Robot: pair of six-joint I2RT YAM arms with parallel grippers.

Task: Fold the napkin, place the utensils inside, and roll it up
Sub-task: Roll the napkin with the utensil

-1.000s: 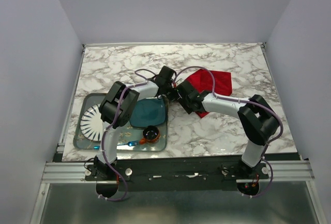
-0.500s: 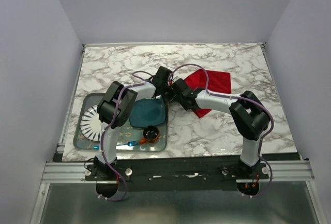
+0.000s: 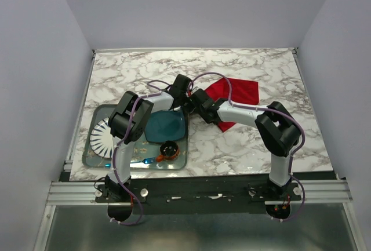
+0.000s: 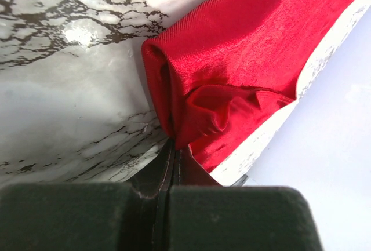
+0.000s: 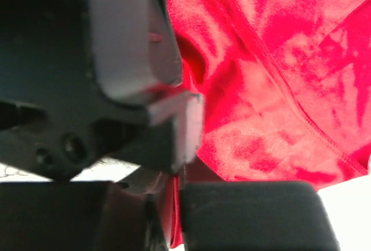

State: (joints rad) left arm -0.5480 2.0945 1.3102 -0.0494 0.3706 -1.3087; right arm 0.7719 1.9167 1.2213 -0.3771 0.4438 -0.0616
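The bright red napkin (image 3: 239, 91) lies crumpled on the marble table, right of centre, with a lower flap (image 3: 226, 124) near the right forearm. Both grippers meet at its left edge. In the left wrist view my left gripper (image 4: 174, 146) is shut, and a bunched fold of the napkin (image 4: 232, 71) runs into its tips. My right gripper (image 5: 175, 184) is shut on a strip of the napkin (image 5: 266, 106), right beside the left gripper's body (image 5: 133, 59). In the top view the left gripper (image 3: 185, 97) and the right gripper (image 3: 196, 104) almost touch. I can make out a blue utensil on the glass tray.
A glass tray (image 3: 93, 153) sits at the front left. It holds a white striped plate (image 3: 106, 137), a teal plate (image 3: 166, 126), a small dark cup (image 3: 168, 148) and a blue plastic utensil (image 3: 148, 160). Both forearms cross the table's middle.
My right gripper has shut on the napkin's edge. The right elbow has swung left. The left arm has barely moved.
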